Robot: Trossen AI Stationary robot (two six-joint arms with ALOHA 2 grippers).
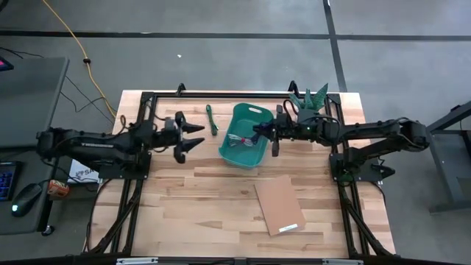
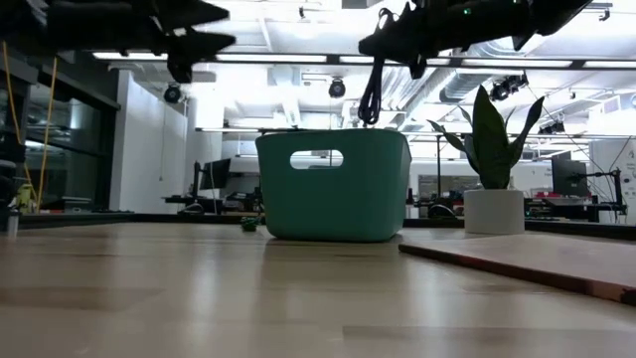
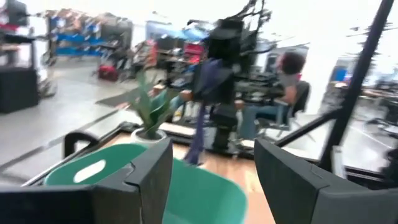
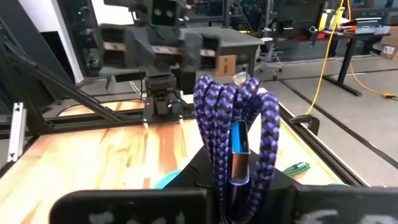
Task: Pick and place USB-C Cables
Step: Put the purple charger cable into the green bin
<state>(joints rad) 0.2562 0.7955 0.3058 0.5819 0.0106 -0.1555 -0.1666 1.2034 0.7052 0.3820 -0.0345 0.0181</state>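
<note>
One green cable lies on the table near my left gripper, which hovers beside the teal bin with its fingers spread and empty. In the bin I make out at least one pale bundle, though I cannot count them. At the bin's right rim, my right gripper is clamped on the purple cable, hanging above the bin. So I judge the purple unreleased and the green not yet picked. I can read no brand or writing on the cables or the bin.
</note>
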